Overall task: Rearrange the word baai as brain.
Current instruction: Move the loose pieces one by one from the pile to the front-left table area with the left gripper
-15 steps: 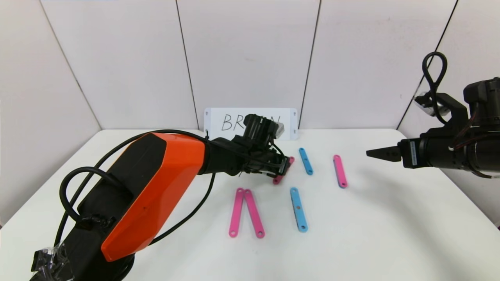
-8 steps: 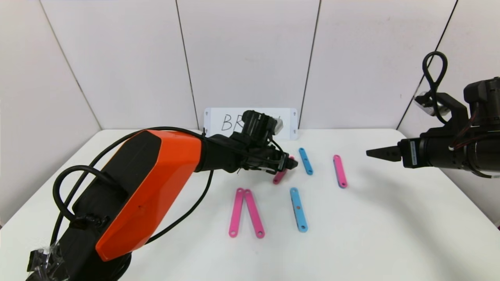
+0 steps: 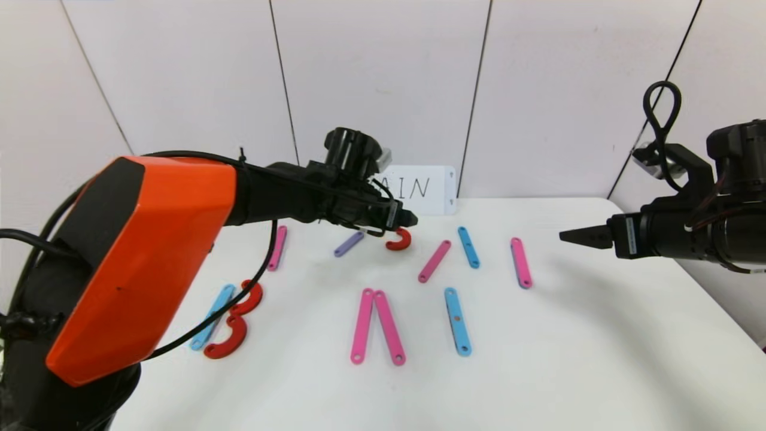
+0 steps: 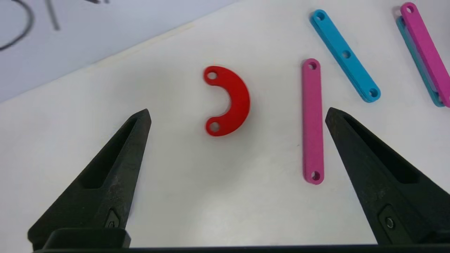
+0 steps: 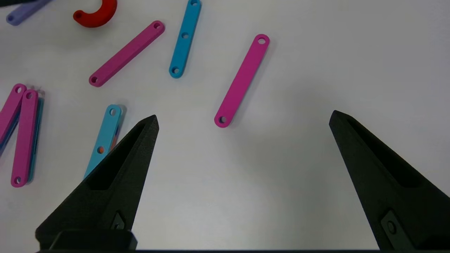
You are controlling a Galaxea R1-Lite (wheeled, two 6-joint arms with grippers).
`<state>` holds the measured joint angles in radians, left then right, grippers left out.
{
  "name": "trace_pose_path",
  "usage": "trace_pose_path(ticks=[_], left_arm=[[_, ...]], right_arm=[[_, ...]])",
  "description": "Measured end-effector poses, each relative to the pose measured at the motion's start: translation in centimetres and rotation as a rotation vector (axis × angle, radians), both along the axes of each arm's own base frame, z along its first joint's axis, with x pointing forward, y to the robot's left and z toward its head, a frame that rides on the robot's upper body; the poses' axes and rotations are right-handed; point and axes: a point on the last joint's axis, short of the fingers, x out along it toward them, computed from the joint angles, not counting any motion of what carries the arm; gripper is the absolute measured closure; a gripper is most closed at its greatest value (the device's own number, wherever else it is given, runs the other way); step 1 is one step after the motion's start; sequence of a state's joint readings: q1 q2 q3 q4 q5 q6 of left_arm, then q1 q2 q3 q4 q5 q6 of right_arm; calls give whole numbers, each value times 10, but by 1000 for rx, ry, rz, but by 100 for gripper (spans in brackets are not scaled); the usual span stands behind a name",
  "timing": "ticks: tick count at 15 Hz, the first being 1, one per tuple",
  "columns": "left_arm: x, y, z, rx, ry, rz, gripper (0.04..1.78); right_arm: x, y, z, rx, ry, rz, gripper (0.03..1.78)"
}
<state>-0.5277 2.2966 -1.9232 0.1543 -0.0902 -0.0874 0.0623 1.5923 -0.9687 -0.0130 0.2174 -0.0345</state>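
Beneath the left tool, spread empty, lies a matte red C-curve.

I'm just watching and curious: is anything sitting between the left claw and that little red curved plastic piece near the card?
Nothing visible does. The left gripper hangs open above the table, and the red C-shaped plastic curve lies on bare white tabletop ahead of its fingertips. The nearest neighbour, a pink straight plastic bar, lies beside the curve, apart from it.

Left gripper moves high above a red curve near the card; right gripper parked far right.
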Motion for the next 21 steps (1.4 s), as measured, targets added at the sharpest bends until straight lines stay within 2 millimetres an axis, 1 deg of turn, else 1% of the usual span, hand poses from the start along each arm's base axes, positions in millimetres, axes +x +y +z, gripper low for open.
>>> trace_pose_path(ticks=[2, 5, 8, 11, 13, 16, 19, 21], left_arm=[[-11, 20, 15, 9, 0, 36, 8], [-37, 53, 32, 28, 23, 78, 8], [-64, 92, 44, 42, 44, 137, 8], [-78, 129, 49, 49, 65, 218, 8], [-79, 146, 50, 49, 68, 261, 8], [-73, 157, 49, 51, 63, 299, 8], [-56, 164, 40, 75, 65, 362, 8], [-40, 167, 30, 89, 78, 395, 8]], right_arm=[[-1, 3, -1, 2, 3, 13, 11], [-1, 4, -3, 2, 12, 18, 11], [-1, 7, -6, 1, 21, 27, 11], [0, 9, -9, -2, 32, 36, 11], [0, 10, -10, -2, 38, 39, 11], [1, 11, -12, -4, 43, 41, 11], [1, 11, -13, -4, 46, 41, 11], [1, 11, -13, -5, 47, 41, 11]])
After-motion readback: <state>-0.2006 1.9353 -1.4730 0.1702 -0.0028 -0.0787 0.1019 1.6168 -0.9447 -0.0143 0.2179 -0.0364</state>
